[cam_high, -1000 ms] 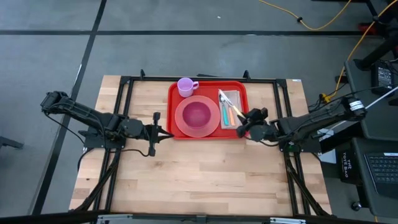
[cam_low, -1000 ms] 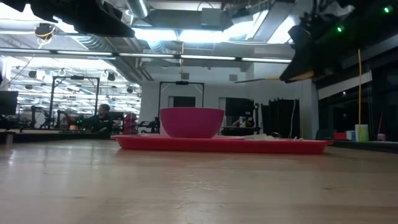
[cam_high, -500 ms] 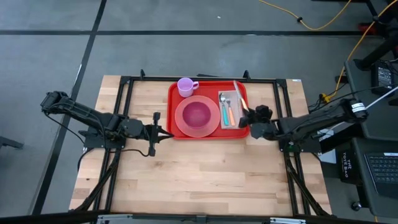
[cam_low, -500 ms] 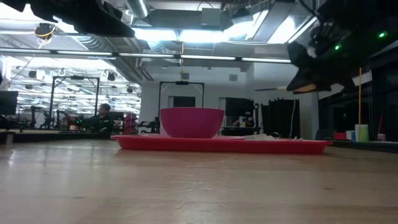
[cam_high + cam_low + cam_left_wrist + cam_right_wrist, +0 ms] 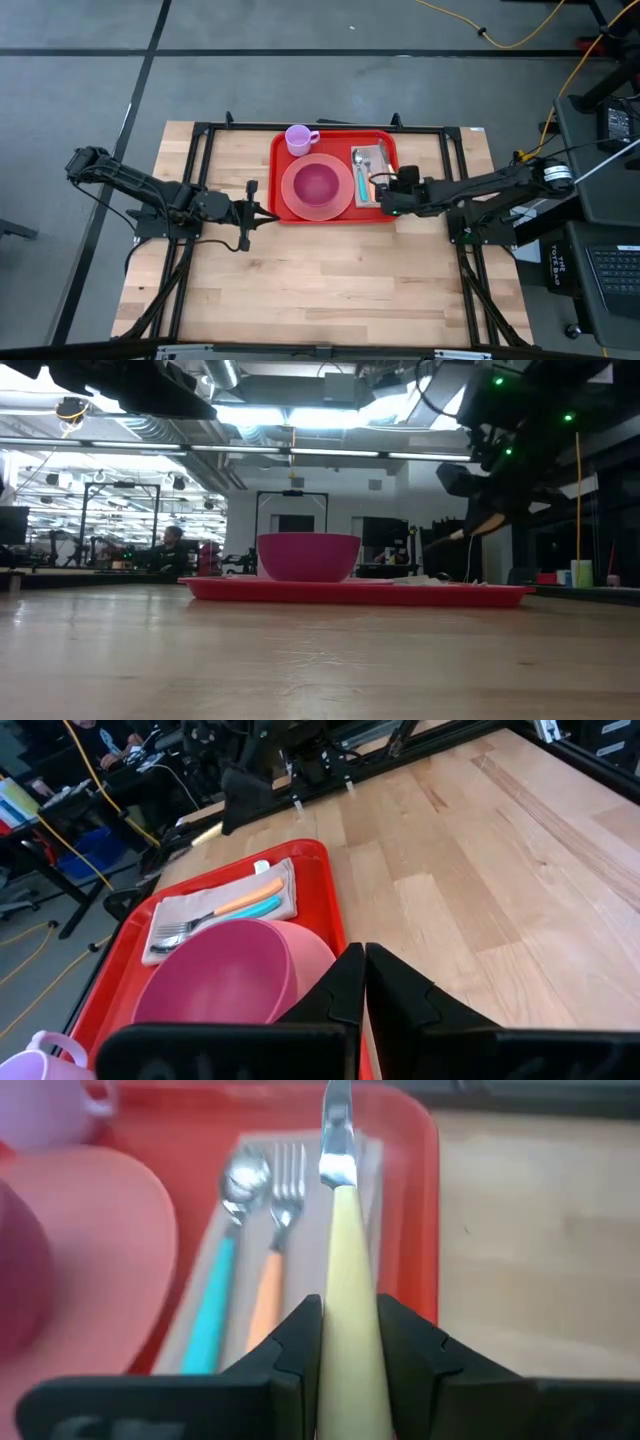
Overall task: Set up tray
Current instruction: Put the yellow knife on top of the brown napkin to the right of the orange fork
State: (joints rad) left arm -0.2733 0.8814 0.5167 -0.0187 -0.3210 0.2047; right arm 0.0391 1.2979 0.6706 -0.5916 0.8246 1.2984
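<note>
The tray [image 5: 336,176] is lying flat at the far middle of the tabletop [image 5: 310,270], with a wide stretch of bare wood on the near side and narrower strips to either side of its rim. The left gripper [image 5: 262,212] is waiting just off the tray's near left corner, its fingers [image 5: 350,980] pinched together on nothing. The right gripper [image 5: 384,196] is reaching in over the tray's right edge, grasping a knife [image 5: 340,1230] by its pale yellow handle, with the blade pointing toward the tray's far side.

The right wrist view is showing what the overhead view barely resolves: the knife is hanging above a folded grey napkin [image 5: 300,1220], beside a fork [image 5: 278,1240] with an orange handle and a spoon [image 5: 232,1230] with a teal handle, both lying on that napkin. Whether the blade tip is touching the napkin is hard to say from here. The level view is showing the knife [image 5: 445,540] tilting clear above the tray's right half.

The tray is holding a pink plate [image 5: 318,187] in its left half, with a darker pink bowl [image 5: 317,183] sitting in it. At the far left corner a lilac cup [image 5: 298,139] is standing, its handle turned to the right. A black frame [image 5: 205,170] is running around the tabletop, close past the tray's far edge.
</note>
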